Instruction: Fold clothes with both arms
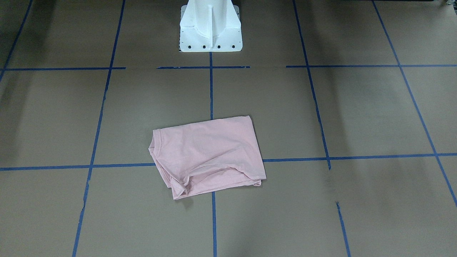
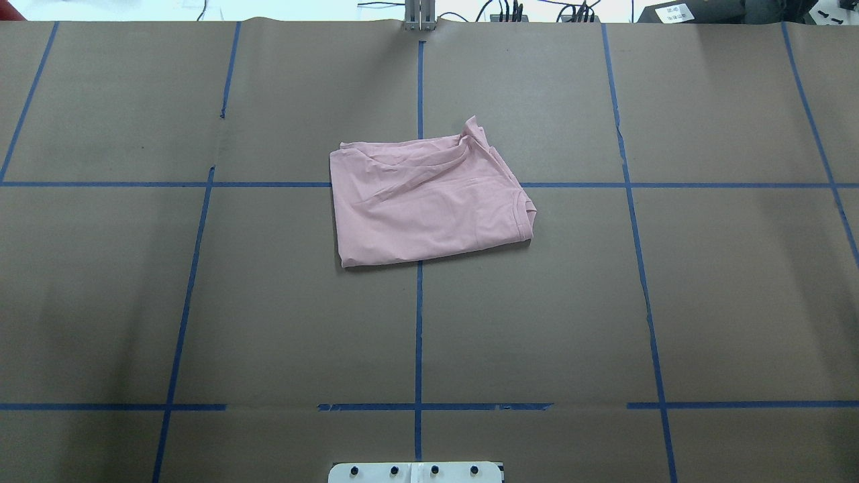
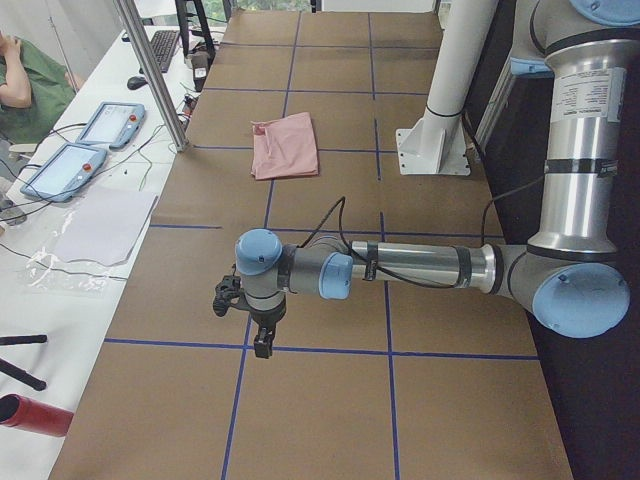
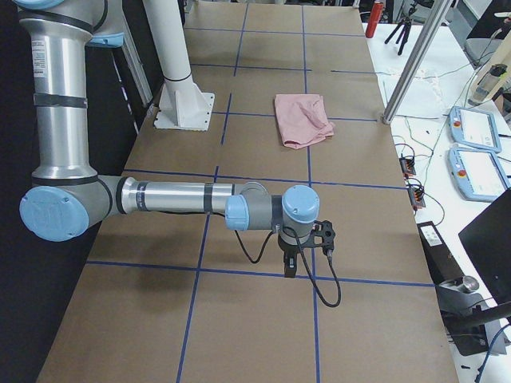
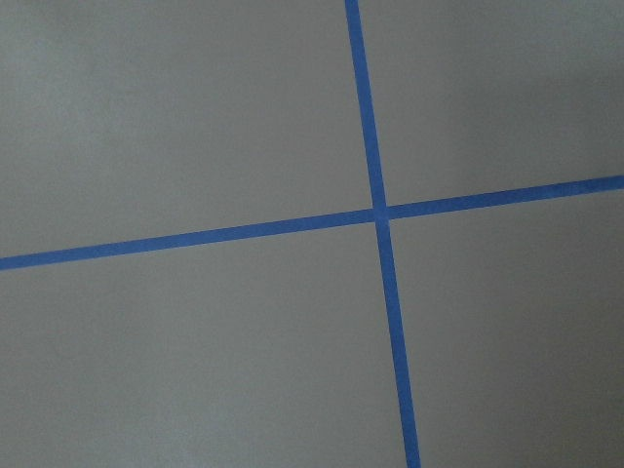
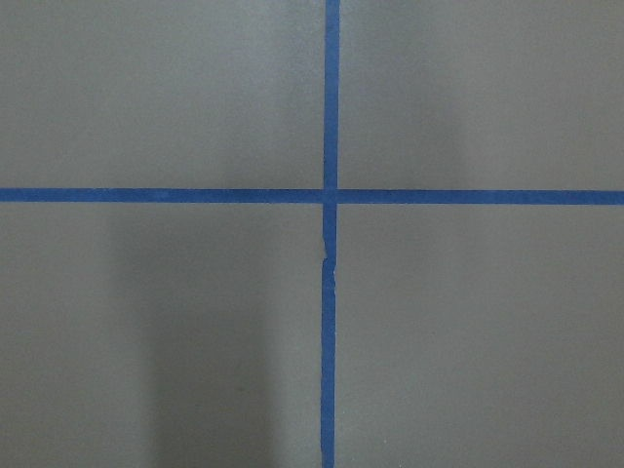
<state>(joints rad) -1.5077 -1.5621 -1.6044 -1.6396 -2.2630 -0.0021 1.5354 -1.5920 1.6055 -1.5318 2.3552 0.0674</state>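
1. T-shirt (image 2: 429, 204), pale pink and plain side up, folded to a rough rectangle at mid-counter, covering a crossing of the blue tape lines (image 2: 194, 268). Rumpled at its far right corner; touching neither arm.
2. On the robot's left: left arm (image 3: 410, 265) stretched level over the counter (image 2: 100, 302), well apart from the shirt. Left pincer (image 3: 263, 343) pointing down just above a tape line; cannot tell whether its jaws are apart or together.
3. In the middle: white pedestal (image 2: 416, 472) at the near edge, in line with the shirt, brown surface between them. Metal post (image 2: 419, 17) at the far edge, beyond the shirt.
4. On the robot's right: right arm (image 4: 168, 197) stretched level in the same way, right pincer (image 4: 291, 267) pointing down; jaw state likewise impossible to tell.
5. Edges: brown paper showing on every side of the shirt. Past the far edge, a side table carrying two pendants (image 3: 85, 145).
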